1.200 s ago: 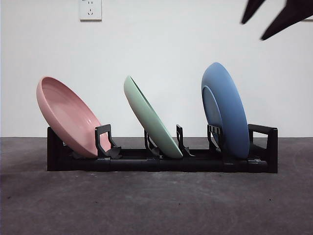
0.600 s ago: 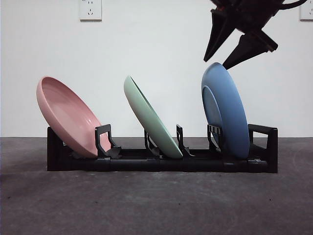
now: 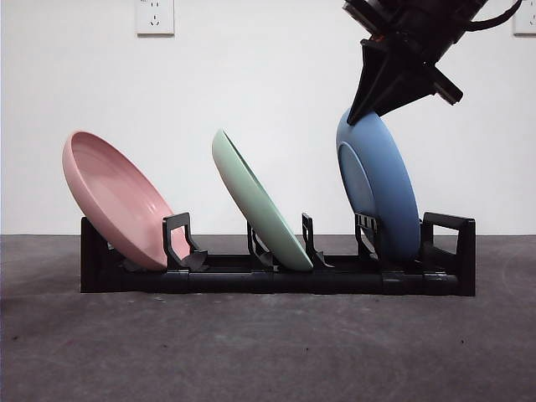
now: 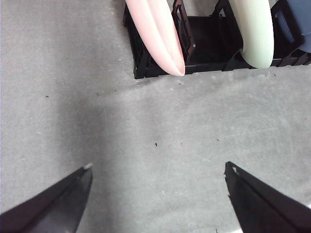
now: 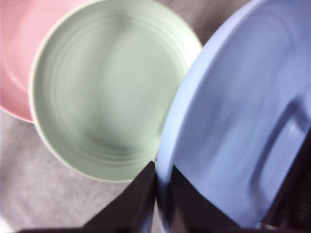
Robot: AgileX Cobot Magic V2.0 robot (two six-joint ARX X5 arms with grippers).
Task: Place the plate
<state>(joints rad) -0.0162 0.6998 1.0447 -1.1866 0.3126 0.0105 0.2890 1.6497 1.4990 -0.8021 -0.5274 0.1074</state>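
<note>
A blue plate point(image 3: 377, 193) stands on edge in the right slot of a black dish rack point(image 3: 276, 280). My right gripper point(image 3: 368, 113) comes down from the top right and is shut on the plate's top rim. In the right wrist view the jaws point(image 5: 163, 194) pinch the blue rim point(image 5: 233, 121) from both sides. My left gripper point(image 4: 158, 170) is open and empty above the bare table in front of the rack's left end.
A green plate point(image 3: 260, 205) leans in the middle slot and a pink plate point(image 3: 117, 197) in the left slot, both tilted left. They also show in the right wrist view, green point(image 5: 112, 87) and pink point(image 5: 14, 58). A white wall stands behind.
My right gripper came down from the top right corner onto the blue plate's top rim and shut on it. The plate's top has tipped slightly left.
</note>
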